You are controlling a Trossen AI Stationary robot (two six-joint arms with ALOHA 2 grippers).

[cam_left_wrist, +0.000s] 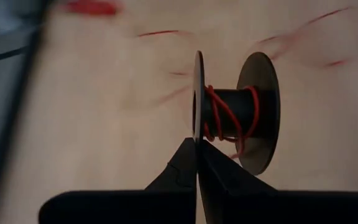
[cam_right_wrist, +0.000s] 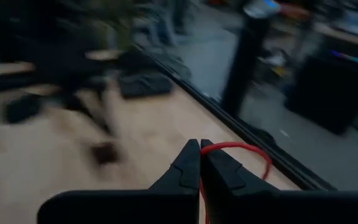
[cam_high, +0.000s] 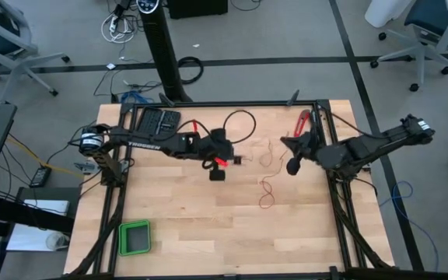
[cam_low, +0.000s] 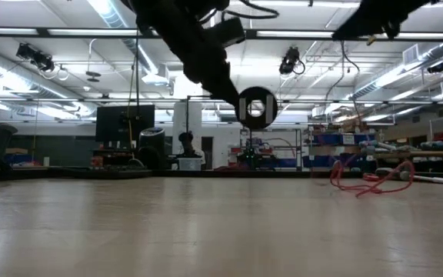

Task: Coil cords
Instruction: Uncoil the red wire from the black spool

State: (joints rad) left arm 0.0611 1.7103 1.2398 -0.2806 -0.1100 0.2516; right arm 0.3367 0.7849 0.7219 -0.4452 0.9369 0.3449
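Cord (cam_high: 267,190) — thin, red, limp and light, apt to tangle — trailed loose across the table between the arms, partly wound on a spool (cam_left_wrist: 235,118) pinched by the left gripper (cam_left_wrist: 197,142), while the right gripper (cam_right_wrist: 200,146) nipped its free end — best gripped near there.

Wooden table (cam_high: 208,233); red cord (cam_high: 267,190), green tray (cam_high: 134,238)

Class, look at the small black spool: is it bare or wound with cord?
Partly wound: a few turns of thin red cord wrap the small black spool; more trails loose.
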